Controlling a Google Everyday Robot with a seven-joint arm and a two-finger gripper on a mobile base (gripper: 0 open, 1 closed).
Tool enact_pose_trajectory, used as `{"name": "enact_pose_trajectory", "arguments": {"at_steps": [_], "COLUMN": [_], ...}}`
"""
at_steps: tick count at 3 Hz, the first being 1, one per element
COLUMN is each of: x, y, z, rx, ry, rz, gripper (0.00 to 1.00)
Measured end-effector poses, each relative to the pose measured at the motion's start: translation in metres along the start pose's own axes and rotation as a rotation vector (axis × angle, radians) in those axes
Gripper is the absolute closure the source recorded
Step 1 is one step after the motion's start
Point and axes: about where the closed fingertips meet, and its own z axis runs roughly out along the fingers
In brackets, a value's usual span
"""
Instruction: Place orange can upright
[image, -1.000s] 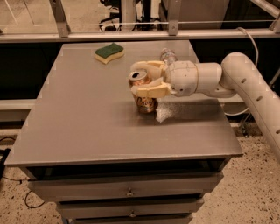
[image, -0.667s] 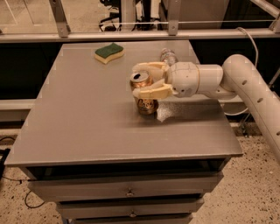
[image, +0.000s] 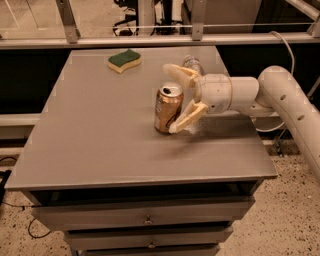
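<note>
While the orange can (image: 166, 112) stands upright, tab end up, the hand (image: 169, 99) flanks it unclenched.

Glossy metal orange can (image: 168, 109) between matt gripper (image: 169, 99) fingers (image: 185, 116)
</note>
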Motion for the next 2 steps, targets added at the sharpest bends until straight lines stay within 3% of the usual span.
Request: {"name": "enact_pose_trajectory", "arguments": {"at_steps": [2], "x": [-0.002], "y": [-0.016], "z": [-0.05], "rx": [0.058], "ry": [0.095], "rz": [-0.028], "gripper": [0.0]}}
